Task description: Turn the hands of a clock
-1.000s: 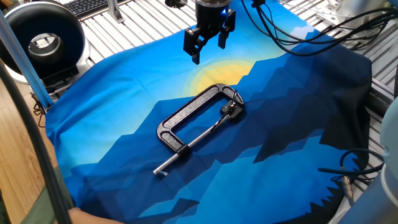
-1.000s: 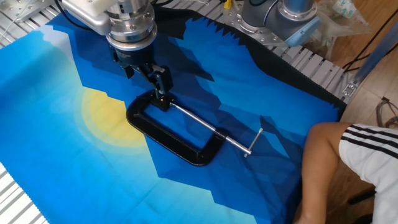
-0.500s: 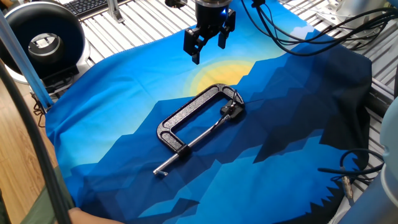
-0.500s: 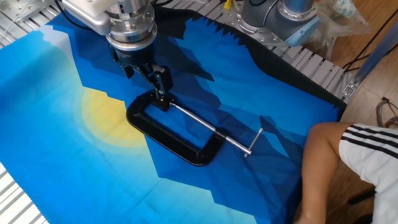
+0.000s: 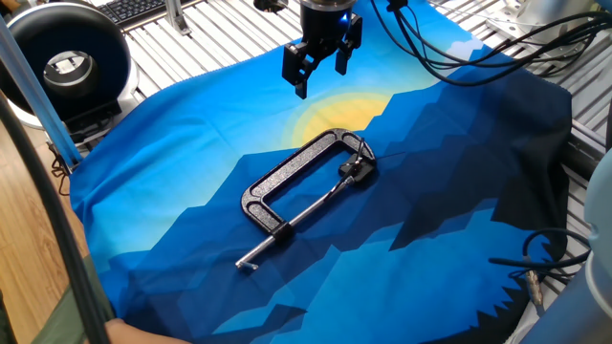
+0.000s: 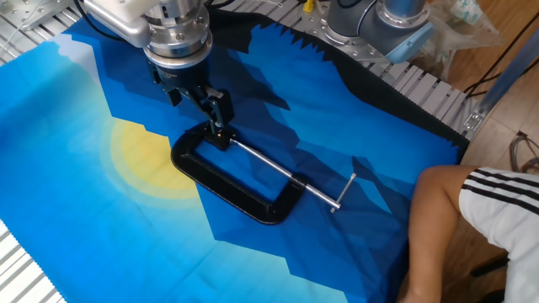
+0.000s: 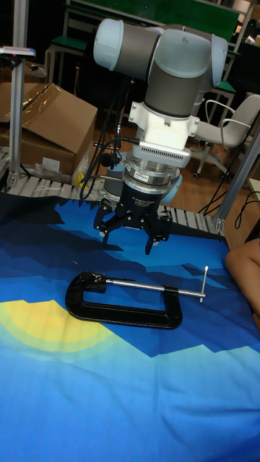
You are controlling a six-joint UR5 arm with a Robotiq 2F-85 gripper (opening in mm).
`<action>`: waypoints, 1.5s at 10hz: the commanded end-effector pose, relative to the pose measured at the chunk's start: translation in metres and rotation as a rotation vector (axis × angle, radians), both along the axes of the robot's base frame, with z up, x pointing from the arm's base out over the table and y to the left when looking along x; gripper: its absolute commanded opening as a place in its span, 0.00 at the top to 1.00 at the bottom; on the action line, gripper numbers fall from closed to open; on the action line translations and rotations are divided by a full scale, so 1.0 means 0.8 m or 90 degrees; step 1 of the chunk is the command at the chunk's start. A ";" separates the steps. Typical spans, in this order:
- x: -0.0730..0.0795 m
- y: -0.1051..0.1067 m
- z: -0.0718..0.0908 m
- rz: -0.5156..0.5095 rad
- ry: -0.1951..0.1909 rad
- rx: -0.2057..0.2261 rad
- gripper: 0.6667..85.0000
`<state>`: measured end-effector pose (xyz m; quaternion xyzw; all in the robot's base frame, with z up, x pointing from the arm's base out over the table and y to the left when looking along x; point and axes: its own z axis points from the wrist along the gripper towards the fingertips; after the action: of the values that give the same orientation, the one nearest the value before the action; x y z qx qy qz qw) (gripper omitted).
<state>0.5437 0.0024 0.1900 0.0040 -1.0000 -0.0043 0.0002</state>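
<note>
Gripper [image 5: 322, 78] was found hanging clear above the cloth [image 5: 191, 143], fingers spread wide with nothing between them. The clamp [image 5: 290, 169] lay flat on the cloth. There was a small dark item in its jaw; what it was could not be made out.

Governing relation: in one fixed view the dark item lay nearer the camera than the gripper and slightly to its right, and lower, at cloth level. In the other fixed view the gripper [image 6: 200, 105] appeared almost directly over the jaw end of the clamp [image 6: 223, 187], with the dark item just below its fingers. The tall fixed view placed the dark item down and left of the gripper [image 7: 126, 234].

The clamp's [image 7: 123, 314] long axis ran, in one fixed view, from the jaw at far right to the screw handle at near left. Only 1 arm served the table.

In this inspector's judgement, the coming move called for the fingers to close partway, high above the cloth.

Compared with the frames of 1.0 s and 0.5 s ago, no difference was noted: gripper, clamp and cloth stood in the same places.
</note>
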 end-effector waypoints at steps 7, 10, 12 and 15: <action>0.030 0.014 0.001 -0.012 -0.058 0.018 0.99; 0.028 0.014 0.002 -0.017 -0.057 0.016 0.99; 0.023 0.019 0.002 -0.026 -0.055 0.025 0.99; 0.004 0.025 -0.001 -0.038 -0.055 0.040 0.99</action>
<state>0.5569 0.0161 0.1889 -0.0166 -0.9987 -0.0205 -0.0428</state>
